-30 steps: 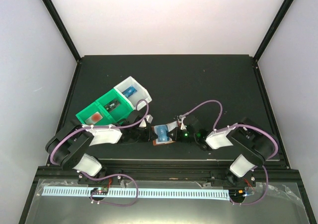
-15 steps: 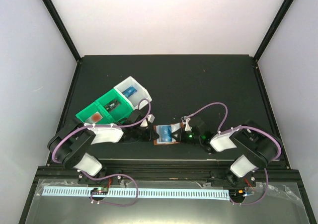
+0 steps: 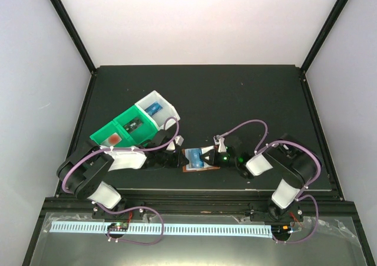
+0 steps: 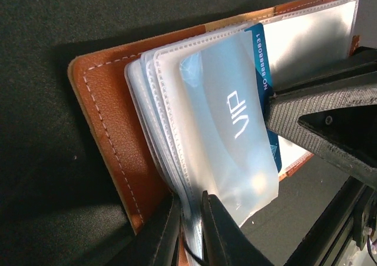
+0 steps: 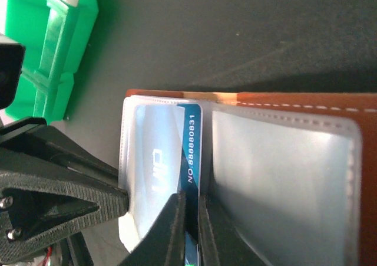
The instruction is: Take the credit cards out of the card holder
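The brown card holder [image 3: 200, 168] lies open at the near middle of the table, its clear pockets fanned out. My left gripper [image 3: 179, 158] [image 4: 189, 219] is shut on the bottom edge of the pocket stack, next to the leather cover [image 4: 106, 112]. A blue credit card [image 4: 260, 48] [image 5: 193, 139] marked VIP sticks partly out of the top pocket. My right gripper [image 3: 210, 158] [image 5: 189, 219] comes from the right, its jaws closed narrowly on the card's exposed long edge. The holder's right half [image 5: 306, 101] shows a pale pocket.
A green-and-white bin tray [image 3: 126, 130] [image 5: 53, 42] stands left of the holder; its compartments hold a blue, a dark and a red card. The right gripper's finger [image 4: 330, 112] and the left gripper's finger [image 5: 59, 195] nearly meet over the holder. The table's near edge is close.
The holder has shifted a little to the right and settled flatter. My right arm has swung its elbow inward, and its jaws have parted slightly around the card's edge. The left gripper stays clamped.
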Available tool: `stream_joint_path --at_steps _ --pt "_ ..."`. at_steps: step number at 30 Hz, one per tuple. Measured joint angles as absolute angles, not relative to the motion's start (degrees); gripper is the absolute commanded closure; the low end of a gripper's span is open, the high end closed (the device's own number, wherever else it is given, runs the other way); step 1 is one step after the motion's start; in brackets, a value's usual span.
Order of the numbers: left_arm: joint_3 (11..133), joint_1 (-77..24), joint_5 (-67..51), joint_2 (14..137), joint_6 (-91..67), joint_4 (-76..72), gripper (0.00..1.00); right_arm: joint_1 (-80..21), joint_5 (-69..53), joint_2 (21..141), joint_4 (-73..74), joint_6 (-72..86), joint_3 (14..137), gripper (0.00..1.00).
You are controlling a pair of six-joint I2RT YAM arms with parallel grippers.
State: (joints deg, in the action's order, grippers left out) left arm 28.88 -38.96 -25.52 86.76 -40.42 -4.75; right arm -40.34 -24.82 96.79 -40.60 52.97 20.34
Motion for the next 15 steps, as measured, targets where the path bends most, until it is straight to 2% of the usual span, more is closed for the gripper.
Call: stream_joint_path --at_steps 2,15 --pt "28.9 -39.0 -25.5 86.8 -40.4 -4.8 0.87 -39.9 -25.0 97.1 -41.3 53.1 20.1 0.99" --pt "28.9 -39.0 -25.5 86.8 -40.4 -4.8 0.87 -37.0 -24.4 89.7 -39.1 53.0 16.1 0.99"
